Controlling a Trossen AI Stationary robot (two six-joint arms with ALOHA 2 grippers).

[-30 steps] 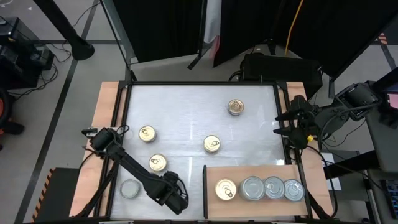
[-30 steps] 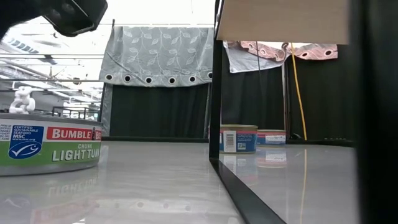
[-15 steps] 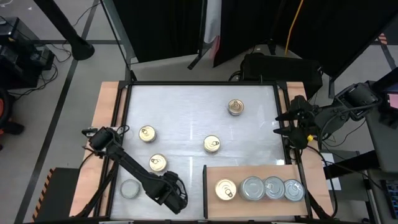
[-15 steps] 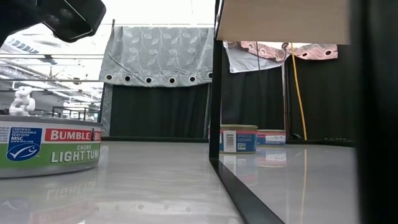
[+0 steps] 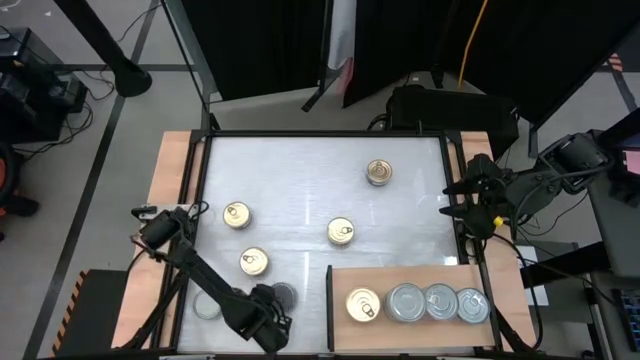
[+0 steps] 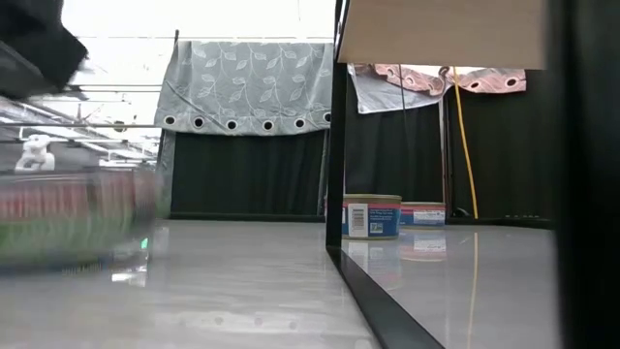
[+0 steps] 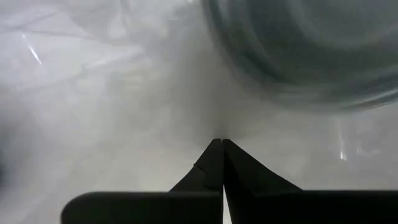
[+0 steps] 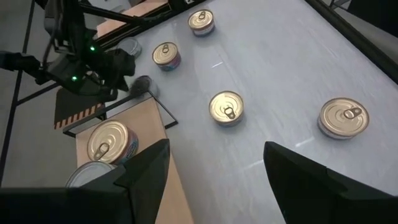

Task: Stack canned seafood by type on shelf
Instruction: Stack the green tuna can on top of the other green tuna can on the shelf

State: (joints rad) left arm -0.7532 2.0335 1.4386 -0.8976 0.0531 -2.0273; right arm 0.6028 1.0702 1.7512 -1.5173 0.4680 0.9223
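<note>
Along the table's (image 5: 300, 180) near edge, close to its left corner, the left tool (image 5: 272, 318) sits low with its two fingers pressed flat together and nothing between them. A grey-topped can (image 5: 283, 296) lies just beyond its tip, on the side toward the shelf (image 5: 420, 275); in the left wrist view that can is in the upper right corner, off to the right of the closed fingers, with bare table between them. Another silver can (image 5: 208, 304) rests near the left edge, beside the arm. My guess is the shut tool is there to nudge the grey can along the near edge toward the shelf, so what matters is that the can comes dead ahead of the tip, with the shelf's left rim further on the same line.

Four gold-topped cans stand loose on the table: one near the left edge (image 5: 237, 214), one nearer the front (image 5: 254, 262), one about the middle (image 5: 340, 232) and one toward the far right (image 5: 379, 172).

The shelf fills the near right corner. On it, in a row, are one gold can (image 5: 363, 305) at its left end, then three silver cans (image 5: 438, 303) touching side by side.

The right tool (image 5: 452, 197) waits over the right edge, fingers spread and holding nothing. The left arm is far nearer the grey can.
</note>
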